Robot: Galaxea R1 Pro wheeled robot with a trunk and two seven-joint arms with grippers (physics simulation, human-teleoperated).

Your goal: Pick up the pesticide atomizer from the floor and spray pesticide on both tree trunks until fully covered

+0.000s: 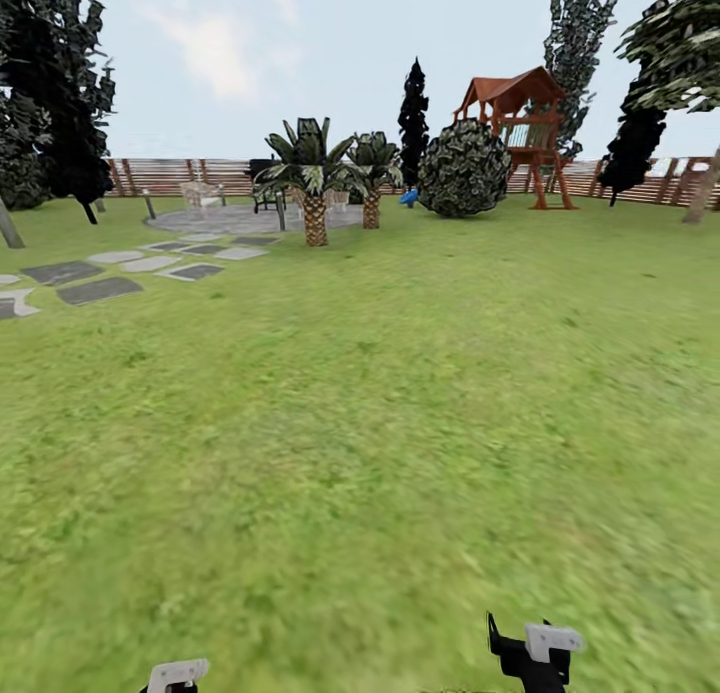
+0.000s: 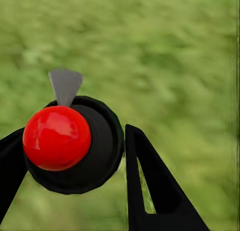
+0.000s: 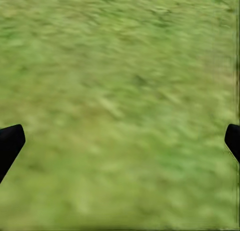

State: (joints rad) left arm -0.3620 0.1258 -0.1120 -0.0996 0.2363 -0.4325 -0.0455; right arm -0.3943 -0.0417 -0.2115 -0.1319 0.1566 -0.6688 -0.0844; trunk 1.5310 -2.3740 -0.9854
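Left gripper (image 2: 75, 156): closed on the atomizer (image 2: 70, 141), seen in the left wrist view as a black round body with a red ball top and a grey nozzle tip, set between two black fingers (image 2: 150, 186). In the head view the left gripper (image 1: 175, 676) shows at the lower edge as a pale grey part.

Right gripper (image 3: 120, 141): jaws spread wide, nothing held between them; grass is seen between the two black tips. In the head view the right gripper (image 1: 530, 653) is low and ahead of the body.

Floor (image 1: 400, 423): green lawn, blurred, with nothing lying on it nearby.

Progress, as judged: pick-up is done, the atomizer being in the left grip. Spraying is not begun; no thick pale trunk is seen close by, so both trees have yet to be reached and covered. A slanted pale trunk (image 1: 703, 188) is cut by the far right edge; whether it is one of the two cannot be told.

Surroundings: fence (image 1: 160, 176) along the far side; two palms (image 1: 315, 188) near a paved patio (image 1: 235, 218); stepping stones (image 1: 100, 278) to the left; round bush (image 1: 463, 168); wooden play tower (image 1: 525, 133); dark cypresses (image 1: 60, 103) at the left and behind.

Obstruction: none is seen on the open lawn directly ahead; the palms, bush and tower stand well apart from the robot.
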